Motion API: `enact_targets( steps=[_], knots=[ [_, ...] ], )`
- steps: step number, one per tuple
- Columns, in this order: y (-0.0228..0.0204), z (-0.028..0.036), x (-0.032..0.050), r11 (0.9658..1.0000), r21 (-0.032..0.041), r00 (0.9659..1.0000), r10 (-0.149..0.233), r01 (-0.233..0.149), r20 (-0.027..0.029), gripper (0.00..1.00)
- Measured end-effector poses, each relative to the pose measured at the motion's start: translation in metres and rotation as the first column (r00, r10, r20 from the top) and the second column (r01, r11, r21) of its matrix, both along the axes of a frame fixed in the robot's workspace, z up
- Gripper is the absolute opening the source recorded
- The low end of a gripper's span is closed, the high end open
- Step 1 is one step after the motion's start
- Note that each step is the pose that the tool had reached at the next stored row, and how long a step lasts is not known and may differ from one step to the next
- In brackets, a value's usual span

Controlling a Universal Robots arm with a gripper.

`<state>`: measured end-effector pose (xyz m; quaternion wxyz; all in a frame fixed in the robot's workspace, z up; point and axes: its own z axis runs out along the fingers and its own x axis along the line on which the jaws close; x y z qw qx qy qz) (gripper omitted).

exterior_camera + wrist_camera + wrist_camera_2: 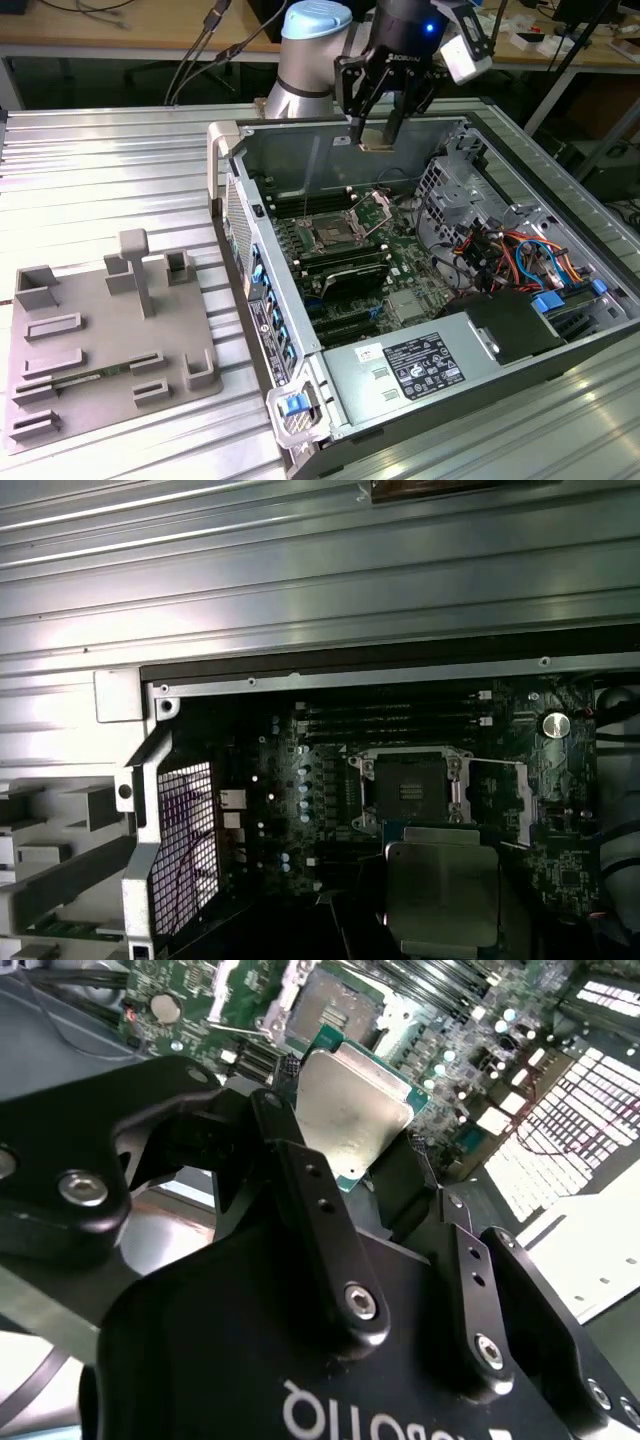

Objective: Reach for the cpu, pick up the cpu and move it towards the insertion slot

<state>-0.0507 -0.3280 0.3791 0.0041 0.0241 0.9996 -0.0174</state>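
My gripper (376, 138) hangs over the far wall of the open computer case, shut on the cpu (376, 148), a small flat chip between its black fingers. The second wrist view has the cpu (350, 1110) with its pale silver top and green rim clamped at two opposite edges. In the first wrist view the cpu (440, 880) hovers just beside the insertion slot (410, 785). The insertion slot (330, 237) is a dark square socket with a shiny frame on the green board, its bracket swung open, below the cpu and toward the exterior view's left. It also appears beyond the chip in the second wrist view (335, 1005).
A grey plastic tray (100, 330) with raised blocks lies on the ribbed metal table at the exterior view's left. Inside the case (255, 215) are long black memory slots (345, 265), a drive cage (465, 185), coloured cables (520, 255) and a power supply (420, 365).
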Motion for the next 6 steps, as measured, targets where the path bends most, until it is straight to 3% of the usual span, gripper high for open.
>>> enact_targets(
  steps=[6],
  knots=[
    [0.0000, -0.0001, 0.0004, 1.0000, 0.0001, 1.0000, 0.000, 0.000, 0.0000, 0.55]
  ],
)
